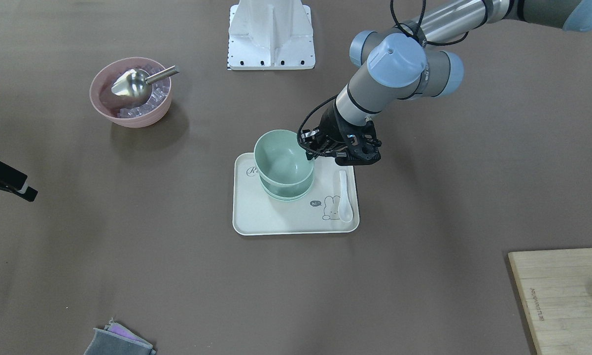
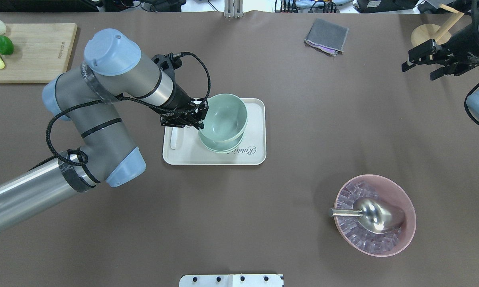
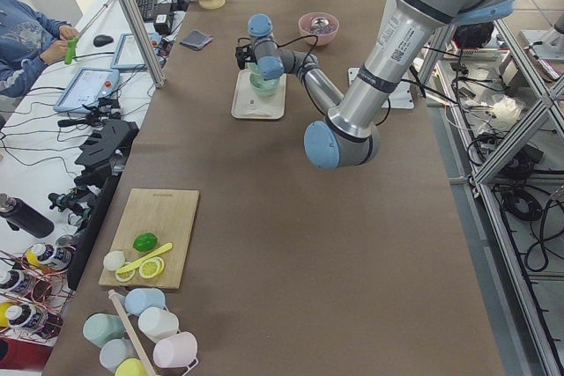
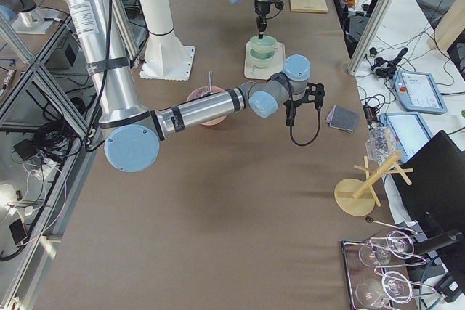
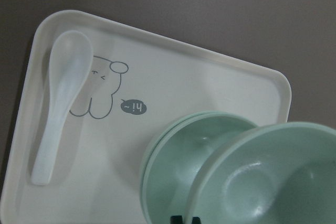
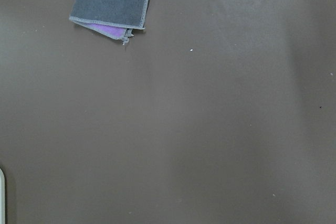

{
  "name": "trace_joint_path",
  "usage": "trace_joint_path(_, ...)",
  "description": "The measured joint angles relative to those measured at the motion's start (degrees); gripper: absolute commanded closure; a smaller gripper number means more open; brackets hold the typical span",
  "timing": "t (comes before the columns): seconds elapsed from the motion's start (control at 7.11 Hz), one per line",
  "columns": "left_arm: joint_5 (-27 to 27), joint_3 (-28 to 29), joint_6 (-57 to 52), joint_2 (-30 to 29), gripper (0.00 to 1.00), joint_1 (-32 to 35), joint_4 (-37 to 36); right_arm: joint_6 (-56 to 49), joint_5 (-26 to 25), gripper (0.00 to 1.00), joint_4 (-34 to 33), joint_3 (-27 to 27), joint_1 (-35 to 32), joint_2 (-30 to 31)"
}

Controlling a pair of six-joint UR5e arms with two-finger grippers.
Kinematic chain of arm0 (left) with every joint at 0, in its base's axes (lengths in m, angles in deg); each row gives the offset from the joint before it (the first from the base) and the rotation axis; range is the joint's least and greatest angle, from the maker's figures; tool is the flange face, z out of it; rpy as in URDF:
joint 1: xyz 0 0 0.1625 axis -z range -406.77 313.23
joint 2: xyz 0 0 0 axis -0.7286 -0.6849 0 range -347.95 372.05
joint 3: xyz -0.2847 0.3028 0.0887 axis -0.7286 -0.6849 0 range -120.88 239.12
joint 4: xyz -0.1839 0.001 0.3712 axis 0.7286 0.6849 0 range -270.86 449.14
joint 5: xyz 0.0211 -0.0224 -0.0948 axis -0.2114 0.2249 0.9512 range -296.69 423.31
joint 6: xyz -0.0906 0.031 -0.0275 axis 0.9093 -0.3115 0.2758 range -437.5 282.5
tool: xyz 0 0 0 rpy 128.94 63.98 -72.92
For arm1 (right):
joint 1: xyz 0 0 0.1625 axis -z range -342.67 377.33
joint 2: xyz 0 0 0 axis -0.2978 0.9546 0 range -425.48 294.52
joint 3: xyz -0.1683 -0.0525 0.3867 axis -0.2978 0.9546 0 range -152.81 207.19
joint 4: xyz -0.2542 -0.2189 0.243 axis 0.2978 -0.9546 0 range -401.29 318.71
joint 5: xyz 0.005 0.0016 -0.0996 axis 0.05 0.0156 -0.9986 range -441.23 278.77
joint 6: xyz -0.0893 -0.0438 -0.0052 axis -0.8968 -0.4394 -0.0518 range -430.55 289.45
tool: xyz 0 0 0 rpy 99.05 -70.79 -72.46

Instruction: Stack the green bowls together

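Note:
My left gripper (image 2: 201, 116) is shut on the left rim of a pale green bowl (image 2: 225, 117). It holds the bowl slightly tilted, just over two more green bowls (image 1: 287, 193) that sit nested on a white tray (image 1: 276, 221). In the left wrist view the held bowl (image 5: 273, 177) overlaps the nested pair (image 5: 173, 166). The left gripper also shows in the front view (image 1: 311, 150). My right gripper (image 2: 418, 71) is open and empty, far from the tray at the table's right side.
A white spoon (image 1: 344, 197) lies on the tray beside the bowls. A pink bowl (image 2: 407, 235) holds ice cubes and a metal scoop (image 2: 377, 215). A folded grey cloth (image 2: 326, 36) and a cutting board (image 2: 32, 52) with fruit lie at the far edge.

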Motion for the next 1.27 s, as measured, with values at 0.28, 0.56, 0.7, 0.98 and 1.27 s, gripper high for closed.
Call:
trace_joint_path(0.28,0.06,0.04,0.0,0.28,0.01,-0.13,0.01,-0.07,0.14,0.0,0.0,-0.04,-0.07,-0.02)
trace_joint_path(0.56,1.23,-0.45,-0.17,0.53,0.01,1.13,-0.13,-0.14,0.15,0.0,0.0,0.1,-0.42,-0.06)
trace_joint_path(0.7,4.44,-1.06,-1.09,1.64,0.01,4.27,-0.19,-1.22,0.13,0.0,0.0,0.65,-1.14,0.02)
trace_joint_path(0.98,8.76,-3.19,-10.48,6.86,0.01,11.32,-0.23,-8.4,0.03,0.0,-0.7,4.1,-3.56,0.09)
trace_joint_path(1.27,9.43,-4.36,-31.82,14.77,0.01,18.34,-0.29,-23.64,-0.88,0.0,-7.52,7.59,-6.69,-0.21)
